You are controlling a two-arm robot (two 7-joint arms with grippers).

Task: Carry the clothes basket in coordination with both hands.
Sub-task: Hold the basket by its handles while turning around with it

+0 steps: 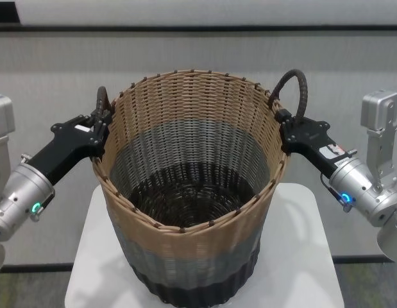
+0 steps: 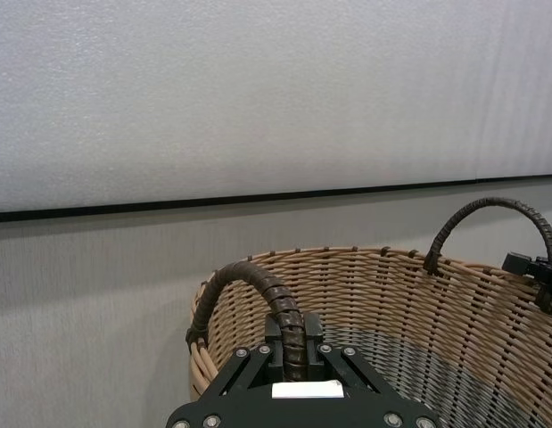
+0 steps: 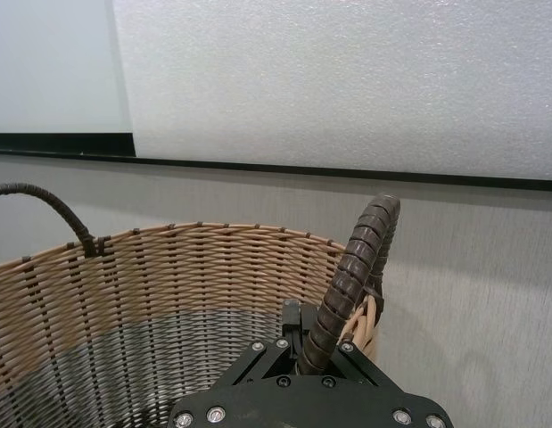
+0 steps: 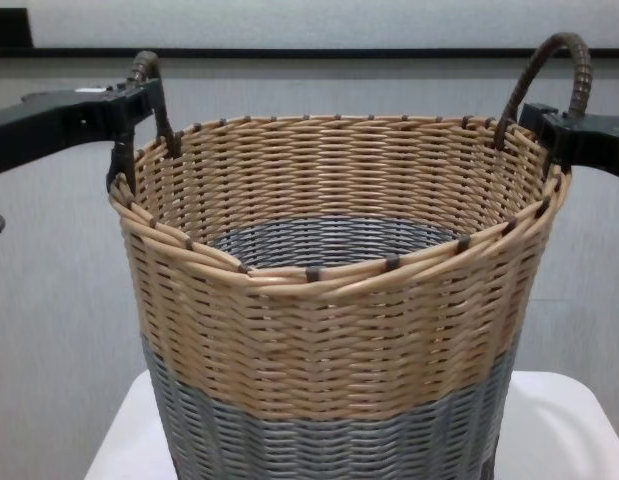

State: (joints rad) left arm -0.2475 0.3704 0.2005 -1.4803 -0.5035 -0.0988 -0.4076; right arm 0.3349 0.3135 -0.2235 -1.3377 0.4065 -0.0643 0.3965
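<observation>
- While the clothes basket (image 1: 188,192) stands upright over a small white table (image 1: 301,256), with its open mouth up and its dark base at the tabletop, whether the base rests on the table or is just clear of it cannot be told.
- Nothing shows inside the basket; the woven floor is bare.
- Two dark wrapped loop handles sit on opposite sides of the rim: the left handle (image 2: 258,299) and the right handle (image 3: 351,276). A line drawn between them crosses the basket side to side before the robot, and the coming carry turns on this line.
- The left gripper (image 1: 101,125) sits at the left end of that line, clamped tight on the left handle; the left wrist view shows the loop running down between its fingers.
- The right gripper (image 1: 285,125) sits at the right end, likewise clamped on the right handle, with the loop rising from between its fingers in the right wrist view.
- Each arm reaches inward from its own side, so the basket lies between the two grippers; neither is noticeably nearer.
- The chest view shows both grips at roughly rim height, the right handle standing taller than the left.
- Judgement: both grips are set, and the carry calls for both arms to move together, keeping the handle line level. Uneven motion could tilt the basket or strain a handle.
</observation>
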